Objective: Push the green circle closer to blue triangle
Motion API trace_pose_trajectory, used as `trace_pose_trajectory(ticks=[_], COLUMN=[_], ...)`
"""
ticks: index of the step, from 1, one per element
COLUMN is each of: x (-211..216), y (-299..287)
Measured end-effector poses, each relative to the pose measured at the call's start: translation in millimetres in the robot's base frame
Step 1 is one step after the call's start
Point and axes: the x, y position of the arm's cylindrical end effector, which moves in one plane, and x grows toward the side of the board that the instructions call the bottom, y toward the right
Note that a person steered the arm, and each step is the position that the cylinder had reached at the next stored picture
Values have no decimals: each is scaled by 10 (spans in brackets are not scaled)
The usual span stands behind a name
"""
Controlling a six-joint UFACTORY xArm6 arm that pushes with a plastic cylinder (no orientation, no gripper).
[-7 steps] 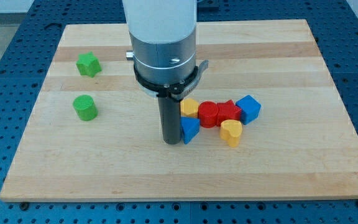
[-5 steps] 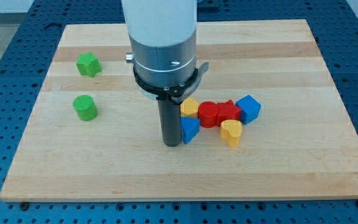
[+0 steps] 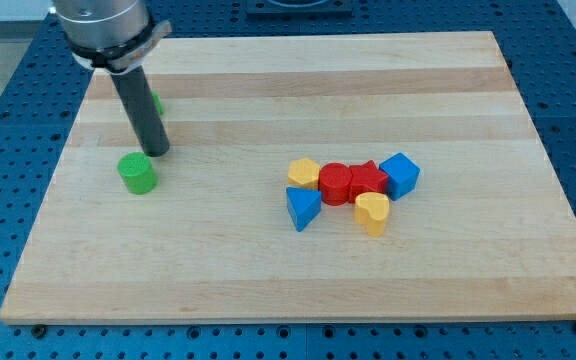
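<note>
The green circle point(image 3: 137, 173) sits on the wooden board at the view's left. The blue triangle point(image 3: 303, 208) lies near the board's middle, far to the circle's right. My tip point(image 3: 156, 151) stands just above and slightly right of the green circle, very close to it. A green star point(image 3: 156, 102) shows only as a sliver behind the rod.
Next to the blue triangle is a cluster: a yellow block point(image 3: 304, 173), a red circle point(image 3: 336, 184), a red star point(image 3: 368, 179), a blue cube point(image 3: 400, 175) and a yellow heart point(image 3: 372, 212). The board's left edge point(image 3: 43, 200) is near the green circle.
My tip has moved from beside the blue triangle's left side far to the view's upper left, and now stands by the green circle. The blocks have not moved.
</note>
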Motion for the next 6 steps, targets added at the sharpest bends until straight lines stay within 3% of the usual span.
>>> trace_pose_trajectory(ticks=[1, 4, 6], x=[281, 1224, 1405], y=[-231, -208, -175])
